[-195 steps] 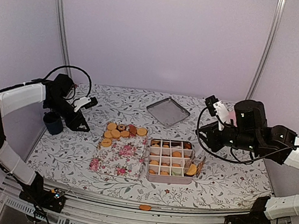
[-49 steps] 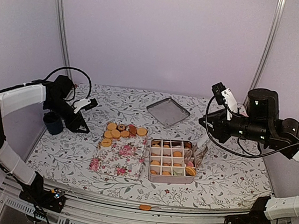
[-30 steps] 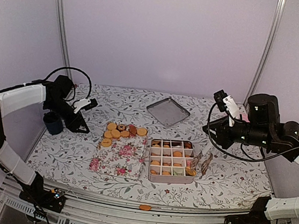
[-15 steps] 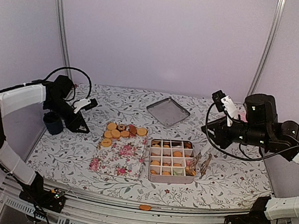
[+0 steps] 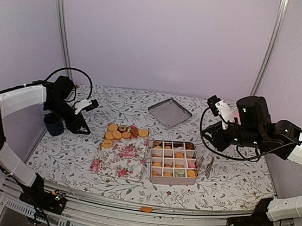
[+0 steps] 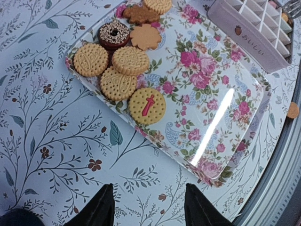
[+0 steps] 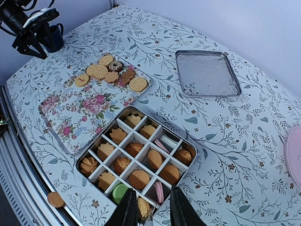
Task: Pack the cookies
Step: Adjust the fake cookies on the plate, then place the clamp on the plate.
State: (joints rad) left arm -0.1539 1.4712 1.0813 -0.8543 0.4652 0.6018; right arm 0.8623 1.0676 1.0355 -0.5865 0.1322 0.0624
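The left arm bends in from the far left, its end effector (image 6: 149, 189) spread and empty above the worktop (image 6: 42, 136) beside the floral tray (image 6: 211, 108). The right end effector (image 7: 151, 190) hangs high over the divided tin (image 7: 162, 128), fingers slightly parted and holding metal tongs. The tin's side lettering is large enough to read. The cookies (image 6: 117, 70) lie flat, clustered at the tray's far end and in the tin's compartments.
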